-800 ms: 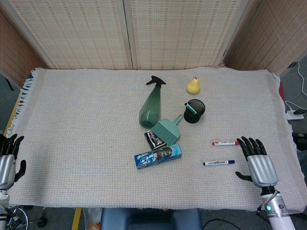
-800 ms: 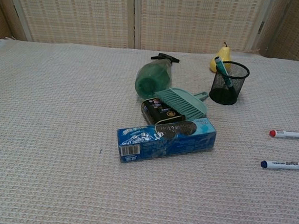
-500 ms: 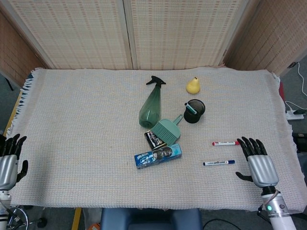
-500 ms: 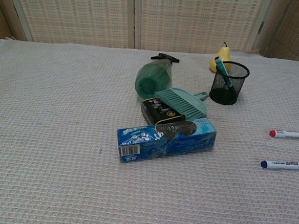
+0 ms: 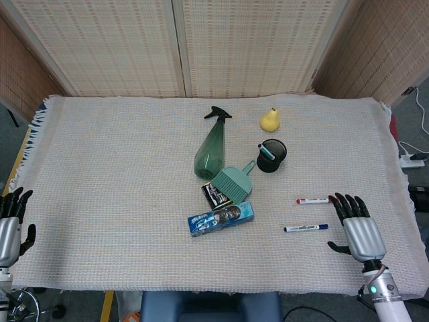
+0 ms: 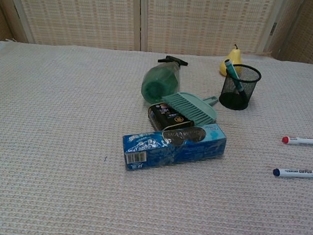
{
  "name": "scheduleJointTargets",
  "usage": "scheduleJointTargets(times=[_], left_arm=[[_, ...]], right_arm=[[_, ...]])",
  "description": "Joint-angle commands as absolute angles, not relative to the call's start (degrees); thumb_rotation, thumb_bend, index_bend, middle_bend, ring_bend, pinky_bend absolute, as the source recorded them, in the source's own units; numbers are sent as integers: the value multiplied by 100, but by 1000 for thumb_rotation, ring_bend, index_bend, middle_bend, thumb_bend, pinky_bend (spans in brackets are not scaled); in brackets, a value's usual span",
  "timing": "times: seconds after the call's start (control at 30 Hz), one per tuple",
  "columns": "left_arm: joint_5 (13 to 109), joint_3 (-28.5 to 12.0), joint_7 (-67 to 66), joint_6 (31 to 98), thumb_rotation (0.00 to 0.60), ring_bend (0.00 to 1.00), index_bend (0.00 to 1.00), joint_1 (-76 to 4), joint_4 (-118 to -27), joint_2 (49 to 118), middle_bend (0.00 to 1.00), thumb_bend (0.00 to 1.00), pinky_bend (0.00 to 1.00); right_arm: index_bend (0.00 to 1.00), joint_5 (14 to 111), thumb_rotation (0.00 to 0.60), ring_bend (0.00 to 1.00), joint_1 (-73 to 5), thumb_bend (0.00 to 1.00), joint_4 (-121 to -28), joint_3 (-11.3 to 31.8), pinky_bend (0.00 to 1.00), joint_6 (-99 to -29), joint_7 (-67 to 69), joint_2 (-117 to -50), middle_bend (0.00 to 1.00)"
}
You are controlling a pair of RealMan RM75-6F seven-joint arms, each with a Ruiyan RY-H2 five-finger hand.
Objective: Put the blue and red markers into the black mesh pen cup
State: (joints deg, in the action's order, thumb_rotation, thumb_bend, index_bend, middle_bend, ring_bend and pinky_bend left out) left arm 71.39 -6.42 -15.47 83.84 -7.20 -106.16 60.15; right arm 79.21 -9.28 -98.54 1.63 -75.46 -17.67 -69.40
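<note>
The red-capped marker point(image 5: 314, 200) point(image 6: 303, 141) lies flat on the cloth at the right. The blue-capped marker point(image 5: 305, 228) point(image 6: 298, 173) lies just in front of it. The black mesh pen cup point(image 5: 271, 155) point(image 6: 239, 87) stands upright further back and holds a green marker. My right hand point(image 5: 356, 226) hovers open right of both markers, its fingertips close to the red marker's end. My left hand point(image 5: 9, 228) is open at the table's far left edge. Neither hand shows in the chest view.
A green spray bottle point(image 5: 211, 149) lies on its side mid-table. In front of it sit a teal brush point(image 5: 233, 180), a dark tin point(image 5: 216, 194) and a blue cookie box point(image 5: 221, 218). A yellow pear point(image 5: 270, 120) stands behind the cup.
My right hand has barely moved. My left hand has barely moved at the table edge. The objects have not moved.
</note>
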Motion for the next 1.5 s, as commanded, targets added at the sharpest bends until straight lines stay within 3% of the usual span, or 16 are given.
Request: scheduleJointTargets(times=[0.03, 0.43, 0.63, 0.73, 1.2, 1.33, 1.5], left_arm=[[7096, -641, -1556, 8326, 600, 0, 93, -739, -10615, 6019, 0, 482, 103], [7076, -659, -1543, 8382, 600, 0, 94, -710, -10693, 5959, 0, 481, 103], [7065, -657, -1524, 8369, 600, 0, 94, -706, -10687, 5947, 0, 482, 103], [7054, -660, -1516, 8361, 600, 0, 93, -708, -10683, 5945, 0, 482, 103], [6964, -694, -1466, 8344, 600, 0, 94, -705, -10653, 5933, 0, 483, 103], [6952, -695, -1456, 8327, 600, 0, 94, -709, -10645, 5931, 0, 483, 103], [6935, -712, -1421, 8354, 600, 0, 93, -695, -10647, 5915, 0, 483, 103]], right_arm=[[87, 7879, 600, 11, -965, 0, -9822, 160, 0, -7458, -1775, -6989, 28], [122, 7300, 600, 24, -1730, 0, -9882, 256, 0, -6118, -2296, -7193, 28], [220, 6996, 600, 55, -2069, 17, -10064, 391, 0, -5832, -2618, -7296, 28], [291, 6935, 600, 69, -2140, 32, -9977, 365, 0, -5784, -2668, -7347, 30], [350, 6509, 600, 81, -2256, 38, -9482, 211, 0, -5743, -2863, -7619, 34], [412, 6403, 600, 103, -2374, 120, -9301, 253, 0, -5644, -2858, -7759, 53], [429, 6235, 600, 104, -2520, 148, -9154, 269, 0, -5507, -2948, -7907, 55]])
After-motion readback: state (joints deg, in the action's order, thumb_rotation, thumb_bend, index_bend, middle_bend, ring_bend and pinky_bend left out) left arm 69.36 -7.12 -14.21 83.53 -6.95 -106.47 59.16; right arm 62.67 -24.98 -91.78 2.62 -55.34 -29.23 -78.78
